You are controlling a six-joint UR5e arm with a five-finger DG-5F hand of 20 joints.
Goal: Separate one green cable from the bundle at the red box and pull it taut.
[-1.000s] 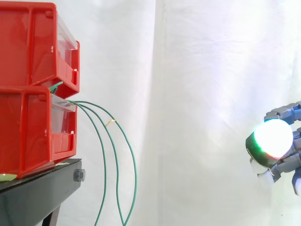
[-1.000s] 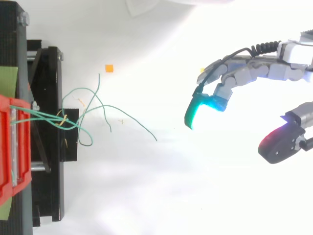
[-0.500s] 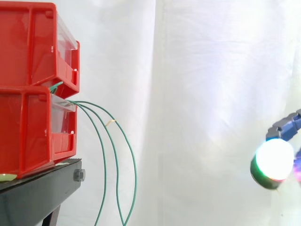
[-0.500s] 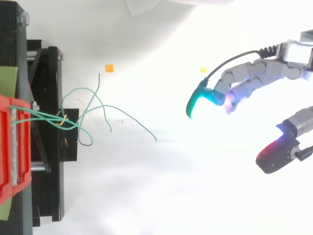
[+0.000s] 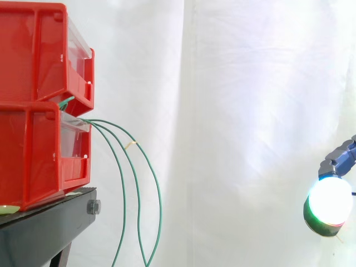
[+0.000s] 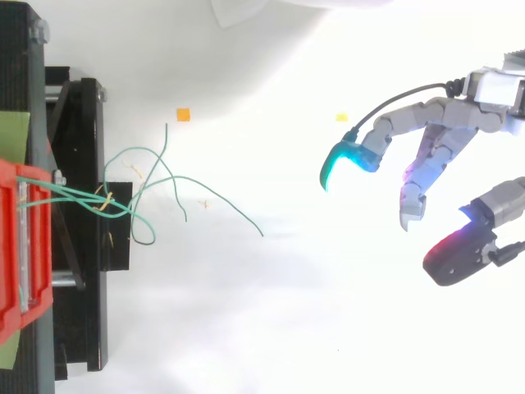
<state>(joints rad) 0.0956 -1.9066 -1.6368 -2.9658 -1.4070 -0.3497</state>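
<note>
At the lower red box (image 5: 33,156), on the black stand (image 5: 44,222): green cables (image 5: 123,189) are leaving the front lip as one bundle. Three strands are drooping in slack arcs past the stand's edge. Seen from above, they are crossing one another just off the stand, and their free ends are straying outward.

Hand (image 6: 410,123): it is hanging well apart from the cables, on the far side of the work. Its fingers and thumb are spread and loosely bent, and they are holding nothing. One fingertip (image 5: 329,201) is glowing white at the side view's right edge.

Step in hand, as judged: the approach is yet to begin. No strand is being touched, none is standing separated, and all are lying slack.

Next move, as judged:
- The hand is needing to cross to the bundle.
- The strand reaching furthest from the others is looking the easiest to single out.
- The job is calling for a pinch of thumb and finger on that strand alone.
- The strand is then wanting a draw away from the box until the slack is gone.
</note>
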